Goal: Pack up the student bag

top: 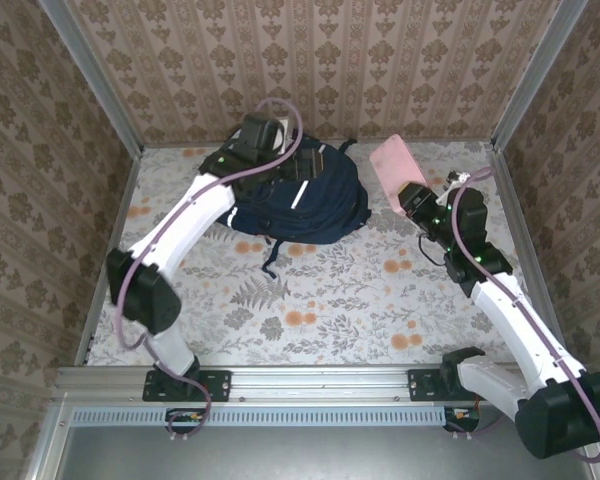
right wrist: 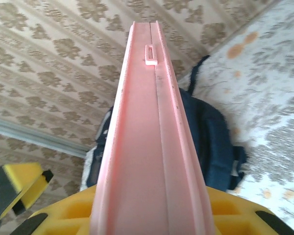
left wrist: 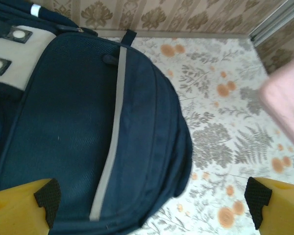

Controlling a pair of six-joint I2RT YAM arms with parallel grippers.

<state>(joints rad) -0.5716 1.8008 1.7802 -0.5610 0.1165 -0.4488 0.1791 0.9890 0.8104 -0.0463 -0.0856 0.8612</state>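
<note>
Hovering wide open, the left tool [left wrist: 152, 203] is held over the navy backpack [top: 315, 200] on the counter [top: 330, 300]; a pink case [top: 395, 170] is gripped by the right tool [right wrist: 152, 218].

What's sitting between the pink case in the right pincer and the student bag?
Nothing. A bare stretch of floral tabletop separates the pink case from the student bag. The top view shows this, and the left wrist view shows the same gap.
</note>
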